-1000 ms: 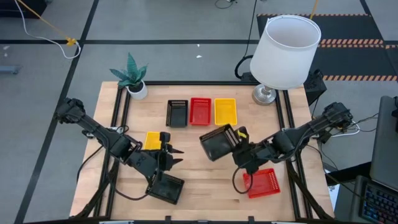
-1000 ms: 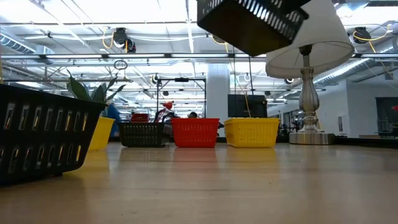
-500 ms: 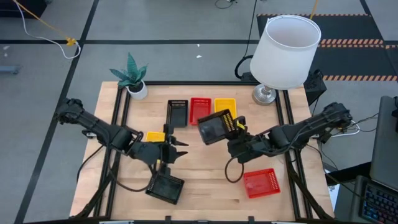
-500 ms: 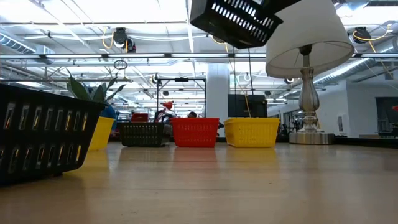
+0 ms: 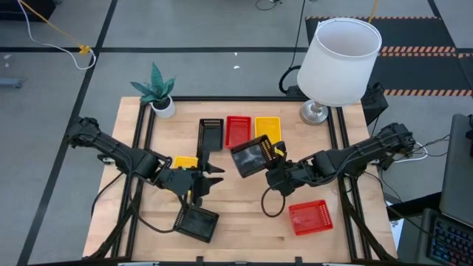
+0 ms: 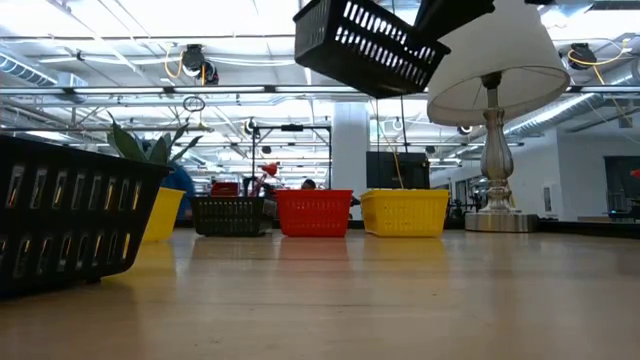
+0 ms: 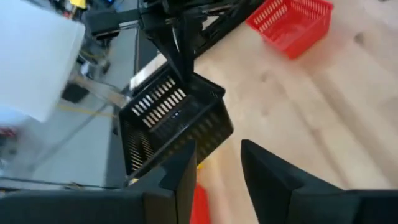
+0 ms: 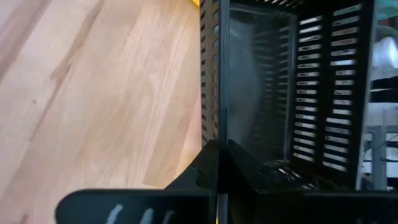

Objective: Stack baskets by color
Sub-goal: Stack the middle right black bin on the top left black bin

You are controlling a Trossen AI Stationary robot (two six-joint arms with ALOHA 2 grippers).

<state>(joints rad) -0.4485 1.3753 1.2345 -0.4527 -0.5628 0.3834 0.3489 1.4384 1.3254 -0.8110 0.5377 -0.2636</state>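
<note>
My right gripper (image 5: 272, 165) is shut on a black basket (image 5: 250, 157), held high above the table's middle (image 6: 365, 45). My left gripper (image 5: 215, 176) hangs open with nothing between its fingers (image 7: 217, 177), left of that basket. A second black basket (image 5: 196, 223) rests on its base near the front edge. A yellow basket (image 5: 185, 161) lies partly under my left arm. A black (image 5: 210, 133), a red (image 5: 237, 130) and a yellow basket (image 5: 267, 129) stand in a row at the far side. Another red basket (image 5: 309, 216) sits at the front right. My right gripper pinches one side wall (image 8: 210, 118) of the black basket at its rim, one finger (image 8: 239, 171) inside the basket and one outside. The fingers slant down from the table's right. The basket hangs tilted, clear of the table.
A white lamp (image 5: 338, 63) stands at the far right corner and a small potted plant (image 5: 157, 90) at the far left corner. Bare wood lies between the far row and the front baskets.
My right gripper has carried the black basket toward the table's far-left, nearer the far row, still lifted and tilted. My left gripper has shifted slightly toward the right and far side and rolled about its own line, staying open.
</note>
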